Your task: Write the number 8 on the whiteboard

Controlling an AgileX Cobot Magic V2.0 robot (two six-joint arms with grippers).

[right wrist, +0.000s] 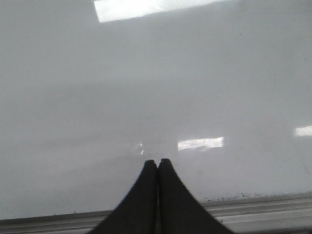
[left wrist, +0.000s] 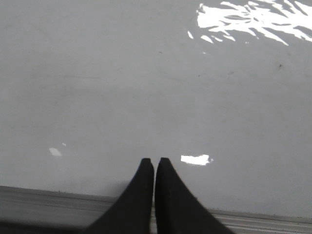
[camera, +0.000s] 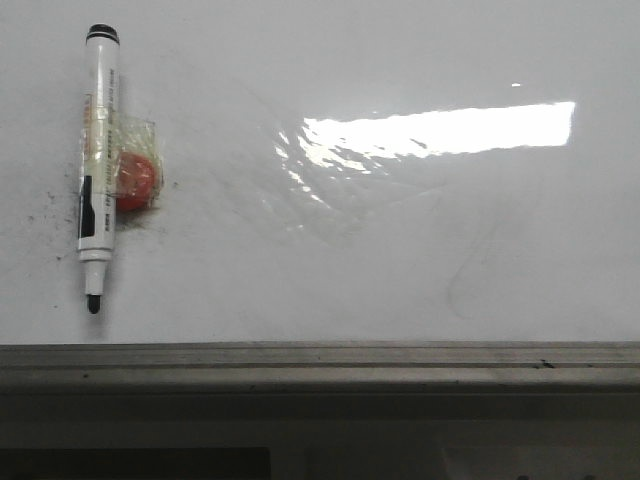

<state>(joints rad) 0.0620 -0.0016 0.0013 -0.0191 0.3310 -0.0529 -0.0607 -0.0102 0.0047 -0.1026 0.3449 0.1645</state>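
The whiteboard (camera: 400, 230) fills the front view, glossy white with a bright glare patch. No number 8 shows on it. A white marker (camera: 98, 165) with black cap and tip lies at the left, taped to an orange-red ball (camera: 135, 181), its tip toward the near edge. Neither gripper appears in the front view. In the left wrist view my left gripper (left wrist: 154, 160) is shut with nothing between its black fingers, over bare board near the ledge. My right gripper (right wrist: 157, 161) is likewise shut and empty above the board's edge.
A grey metal ledge (camera: 320, 365) runs along the board's near edge. Black ink specks (camera: 50, 215) scatter around the marker, and a faint grey curved smudge (camera: 470, 275) marks the board at right of centre.
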